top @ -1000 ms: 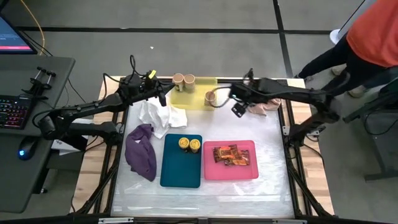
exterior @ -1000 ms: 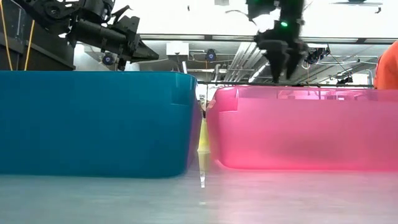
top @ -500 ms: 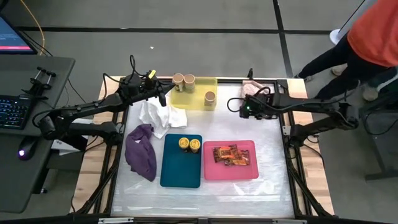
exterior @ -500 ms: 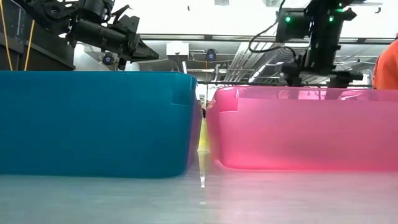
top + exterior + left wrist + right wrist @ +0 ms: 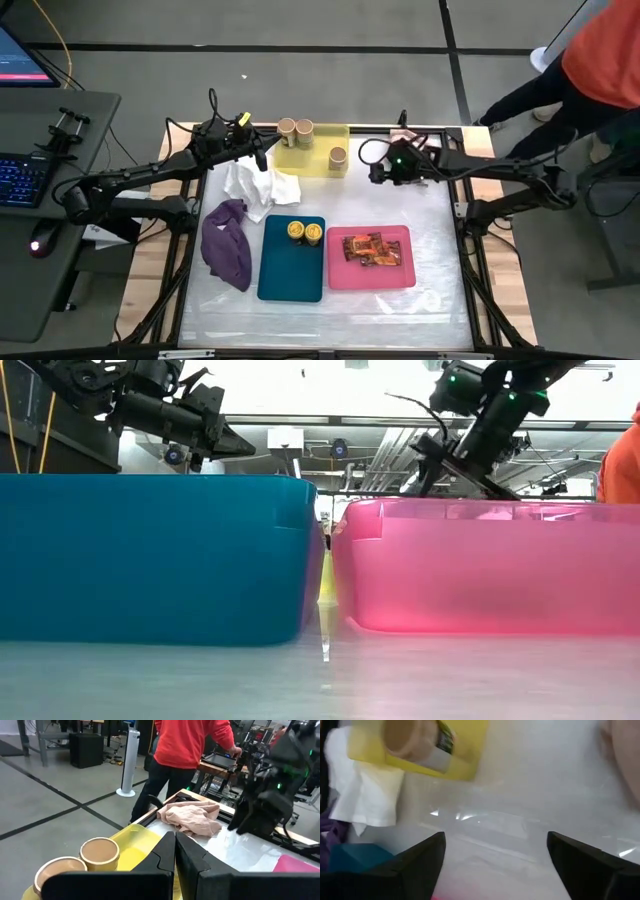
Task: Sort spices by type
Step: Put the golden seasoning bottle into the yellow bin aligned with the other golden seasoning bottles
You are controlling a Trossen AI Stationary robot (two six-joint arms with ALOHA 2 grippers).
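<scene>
Three tan-lidded jars stand in the yellow tray (image 5: 312,160): two (image 5: 287,127) (image 5: 304,127) at its far edge, one (image 5: 338,156) near its right end. Two yellow-lidded jars (image 5: 305,232) stand in the teal tray (image 5: 290,270). The orange-red packets (image 5: 370,250) lie in the pink tray (image 5: 369,275). My right gripper (image 5: 378,170) (image 5: 496,837) is open, hovering just right of the yellow tray and touching nothing. My left gripper (image 5: 262,155) (image 5: 175,842) is shut, held above the yellow tray's left end.
A white cloth (image 5: 262,187) and a purple cloth (image 5: 227,243) lie left of the trays. A pink cloth (image 5: 192,817) is bunched at the far right corner. A person in a red top (image 5: 600,50) stands beyond that corner. Bare table lies near the front edge.
My right gripper has come lower, still to the right of the tan-lidded jar at the yellow tray's right end, and has turned about; the low view shows it tipped now. The jar stays upright in the tray.
</scene>
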